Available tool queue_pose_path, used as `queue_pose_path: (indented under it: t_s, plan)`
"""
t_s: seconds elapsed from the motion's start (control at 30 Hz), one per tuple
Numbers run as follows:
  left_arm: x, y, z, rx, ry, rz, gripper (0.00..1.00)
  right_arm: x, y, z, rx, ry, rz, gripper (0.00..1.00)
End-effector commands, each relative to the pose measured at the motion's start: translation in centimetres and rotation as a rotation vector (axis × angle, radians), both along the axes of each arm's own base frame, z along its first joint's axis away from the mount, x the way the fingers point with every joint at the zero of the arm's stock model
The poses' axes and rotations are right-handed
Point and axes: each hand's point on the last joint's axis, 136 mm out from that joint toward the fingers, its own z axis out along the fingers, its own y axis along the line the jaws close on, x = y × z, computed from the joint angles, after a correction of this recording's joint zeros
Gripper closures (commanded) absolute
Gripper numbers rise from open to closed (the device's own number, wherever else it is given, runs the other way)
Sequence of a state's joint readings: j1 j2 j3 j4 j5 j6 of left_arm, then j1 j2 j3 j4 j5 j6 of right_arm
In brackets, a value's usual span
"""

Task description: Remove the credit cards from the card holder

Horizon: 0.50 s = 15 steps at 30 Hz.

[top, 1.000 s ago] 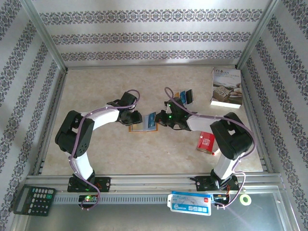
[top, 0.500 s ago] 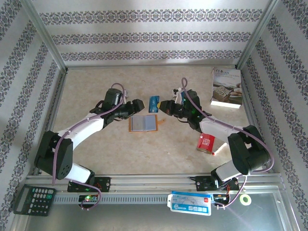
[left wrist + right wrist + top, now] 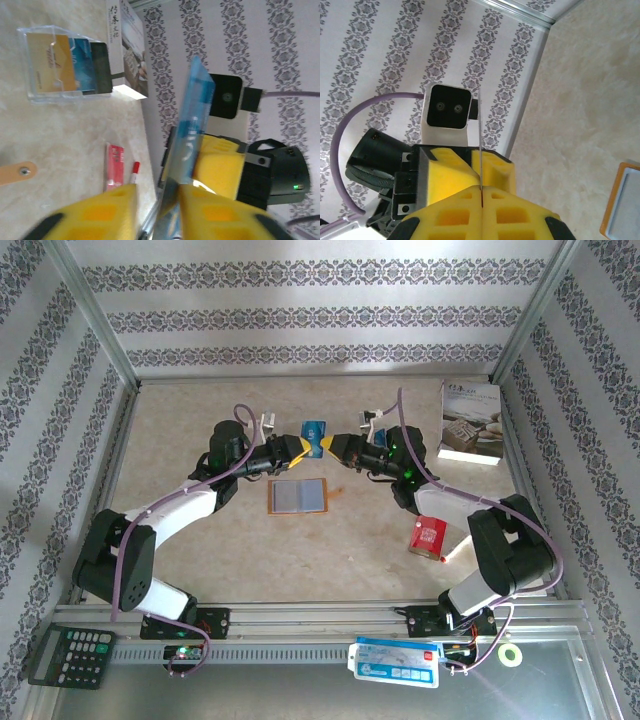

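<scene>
Overhead, the card holder [image 3: 297,496] lies opened flat on the table [image 3: 330,565], grey-blue inner panels up, its small tab pointing toward the right arm. It rests on the near side of both pincers, close to them but touched by neither. The left pincer [image 3: 298,447] and the right pincer [image 3: 330,447] face each other tip to tip above the table, just beyond the holder's far edge. A blue card [image 3: 316,435] is held up between them.

Right wrist view: the right pincer [image 3: 481,200] is closed together on the blue card [image 3: 480,145], seen edge-on as a thin line. The left pincer's yellow pads [image 3: 447,167] are closing in on the card from the opposite side. A corner of the card holder [image 3: 622,210] shows at the lower right, lower than the grip and apart from it.

Left wrist view: the left pincer [image 3: 157,200] is drawing in on the near end of the blue card [image 3: 192,120]. The holder's tab [image 3: 17,172] lies on the table at the left edge. Farther off stand a clear card stand [image 3: 65,65] holding several cards and a white book [image 3: 127,45].
</scene>
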<state>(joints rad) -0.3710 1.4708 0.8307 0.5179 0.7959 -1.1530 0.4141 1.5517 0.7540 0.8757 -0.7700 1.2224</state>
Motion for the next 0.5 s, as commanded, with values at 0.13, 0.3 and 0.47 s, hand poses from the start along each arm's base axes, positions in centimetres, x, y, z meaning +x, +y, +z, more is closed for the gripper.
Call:
queue_pose_path:
  t_s: [0.13, 0.3, 0.47]
  plan:
    - [-0.4, -0.3, 2.2, -0.075, -0.060, -0.035, 0.96, -0.7, 0.5, 2.0, 0.082, -0.039, 0.054, 0.92]
    - [-0.2, -0.4, 1.8, -0.080, -0.044, -0.033, 0.96, -0.5, 1.0, 2.0, 0.086, -0.033, 0.059, 0.90]
    - [0.1, -0.3, 0.9, -0.067, -0.020, -0.026, 0.96, -0.1, 1.3, 1.6, 0.081, -0.018, 0.058, 0.90]
